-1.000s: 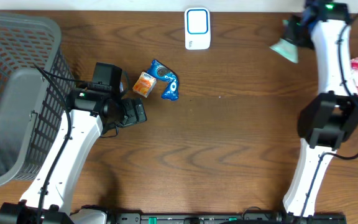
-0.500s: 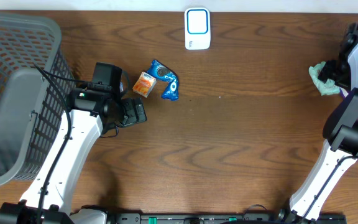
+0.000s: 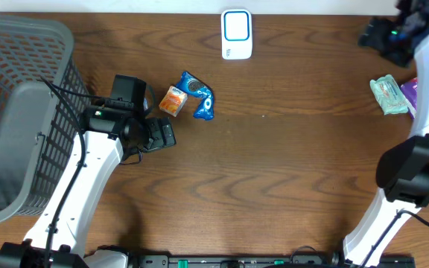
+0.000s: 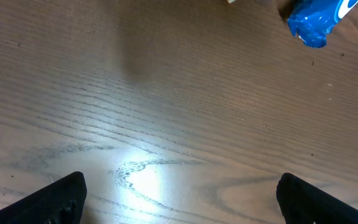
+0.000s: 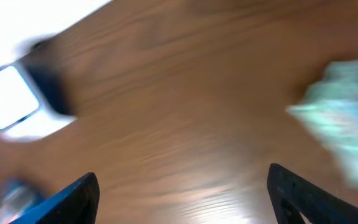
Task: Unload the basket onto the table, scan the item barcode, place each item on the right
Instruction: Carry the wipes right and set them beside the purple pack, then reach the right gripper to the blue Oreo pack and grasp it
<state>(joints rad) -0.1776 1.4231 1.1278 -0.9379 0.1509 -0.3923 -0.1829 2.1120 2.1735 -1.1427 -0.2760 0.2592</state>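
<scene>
A mint-green packet [image 3: 388, 95] lies on the table at the far right, free of any gripper; in the blurred right wrist view the packet [image 5: 344, 124] shows at the right edge. The white scanner with a blue-rimmed window [image 3: 237, 33] stands at the back centre, and this scanner [image 5: 11, 102] is at the left of the right wrist view. My right gripper [image 3: 371, 33] [image 5: 182, 199] hovers open at the back right, nothing between its fingers. My left gripper [image 3: 166, 135] [image 4: 182, 199] is open and empty over bare wood, just below a blue wrapper [image 3: 201, 97] [image 4: 319, 18].
A small orange packet [image 3: 173, 100] sits beside the blue wrapper. A grey mesh basket [image 3: 17, 119] fills the left side. Something purple [image 3: 411, 91] lies against the green packet at the right edge, partly behind my right arm.
My right gripper opened and let go of the mint-green packet, which now lies at the right edge. The right arm then swung up to the back right. The left arm stayed still.
</scene>
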